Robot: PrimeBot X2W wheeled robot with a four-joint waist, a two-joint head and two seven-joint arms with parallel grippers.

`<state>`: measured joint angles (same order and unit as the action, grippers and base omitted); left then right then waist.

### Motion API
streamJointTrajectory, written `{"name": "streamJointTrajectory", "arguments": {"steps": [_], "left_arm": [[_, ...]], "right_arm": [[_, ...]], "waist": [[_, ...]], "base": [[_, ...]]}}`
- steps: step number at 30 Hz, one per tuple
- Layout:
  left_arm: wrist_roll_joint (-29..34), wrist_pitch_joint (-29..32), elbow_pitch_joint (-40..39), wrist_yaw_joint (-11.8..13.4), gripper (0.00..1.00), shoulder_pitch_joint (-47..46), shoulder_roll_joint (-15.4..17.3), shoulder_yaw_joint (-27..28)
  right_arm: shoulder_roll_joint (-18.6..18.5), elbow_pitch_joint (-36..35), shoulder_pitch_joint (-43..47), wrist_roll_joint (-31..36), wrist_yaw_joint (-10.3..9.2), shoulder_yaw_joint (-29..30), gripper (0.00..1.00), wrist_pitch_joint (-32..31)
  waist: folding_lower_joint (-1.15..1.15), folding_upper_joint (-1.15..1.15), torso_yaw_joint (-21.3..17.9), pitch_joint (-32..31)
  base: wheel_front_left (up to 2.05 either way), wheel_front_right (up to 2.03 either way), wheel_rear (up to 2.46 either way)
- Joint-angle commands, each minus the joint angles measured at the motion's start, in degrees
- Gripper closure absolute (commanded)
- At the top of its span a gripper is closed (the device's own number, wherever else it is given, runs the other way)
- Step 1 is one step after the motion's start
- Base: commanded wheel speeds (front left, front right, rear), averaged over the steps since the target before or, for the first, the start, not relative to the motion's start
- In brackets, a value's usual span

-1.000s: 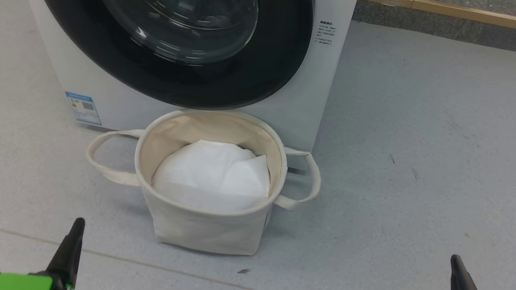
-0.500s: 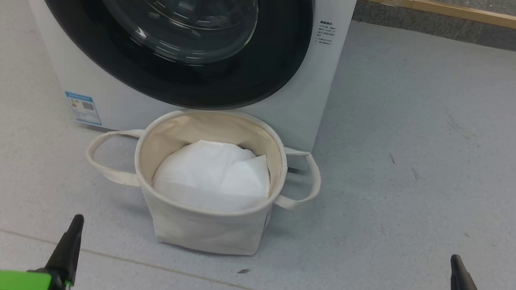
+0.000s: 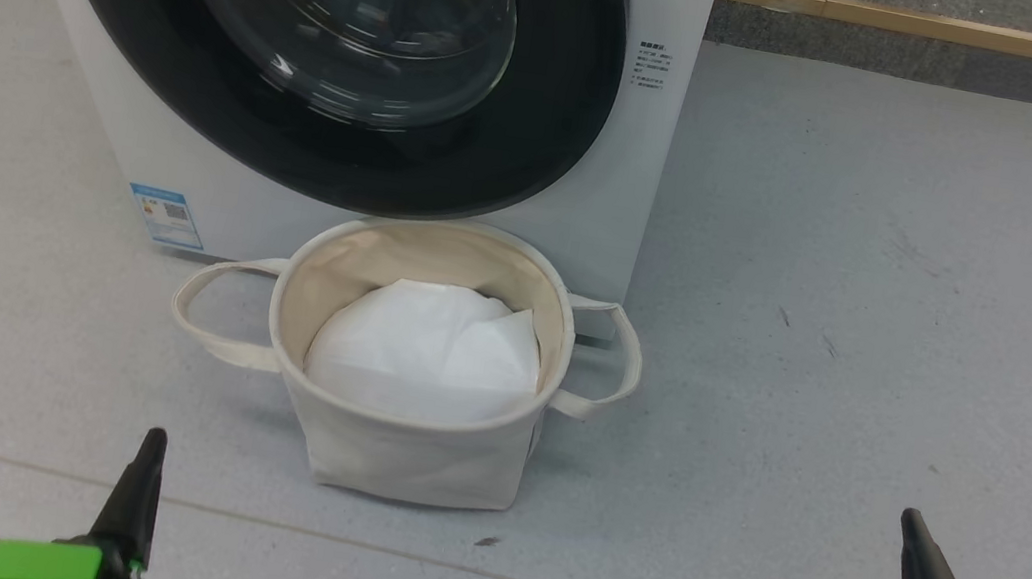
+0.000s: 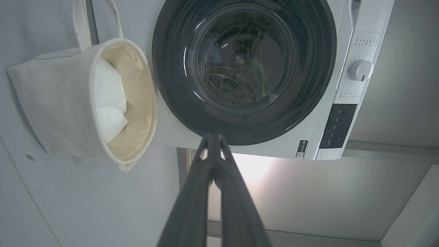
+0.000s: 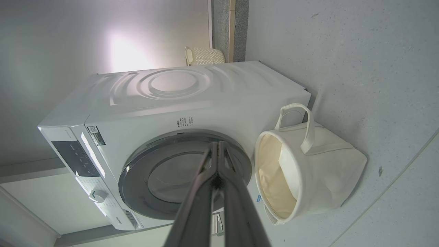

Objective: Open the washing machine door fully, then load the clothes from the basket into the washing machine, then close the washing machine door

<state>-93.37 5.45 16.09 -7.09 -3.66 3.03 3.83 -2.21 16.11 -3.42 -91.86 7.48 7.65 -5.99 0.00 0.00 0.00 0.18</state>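
Note:
The white washing machine [image 3: 613, 172] stands at the top of the head view, its black-rimmed glass door [image 3: 343, 13] flat against the front. Right in front of it sits the cream canvas basket [image 3: 407, 456], holding the white clothes. My left gripper [image 3: 151, 445] rests low at the bottom left, shut and empty. My right gripper [image 3: 912, 527] rests at the bottom right, also shut on nothing. Both wrist views show the door [image 4: 243, 68] [image 5: 164, 178], the basket [image 4: 61, 113] [image 5: 325, 171] and closed fingers [image 4: 214, 139] [image 5: 217, 145].
Grey floor [image 3: 874, 330] spreads to the right of the washer and around the basket. A wooden skirting strip [image 3: 956, 30] runs along the far wall. The washer's dial [image 4: 360, 70] and dark control panel [image 4: 337, 125] sit along its top edge.
My left gripper is where it was a second ago. Everything else is still.

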Motion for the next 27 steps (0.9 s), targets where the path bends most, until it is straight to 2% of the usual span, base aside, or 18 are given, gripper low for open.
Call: {"name": "streamJointTrajectory", "arguments": {"steps": [1,27], "left_arm": [[0.64,0.49,-2.07,-0.4,1.0,-2.47,0.36,2.01],[0.83,0.67,-2.06,-0.4,1.0,-2.49,0.21,2.23]], "right_arm": [[-0.66,-2.09,-2.76,-0.31,0.01,-1.14,1.0,-0.48],[-0.66,-2.09,-2.76,-0.32,0.01,-1.15,1.0,-0.48]], "waist": [[0.0,0.0,0.0,0.0],[0.0,0.0,0.0,0.0]], "base": [[0.0,0.0,0.0],[0.0,0.0,0.0]]}}
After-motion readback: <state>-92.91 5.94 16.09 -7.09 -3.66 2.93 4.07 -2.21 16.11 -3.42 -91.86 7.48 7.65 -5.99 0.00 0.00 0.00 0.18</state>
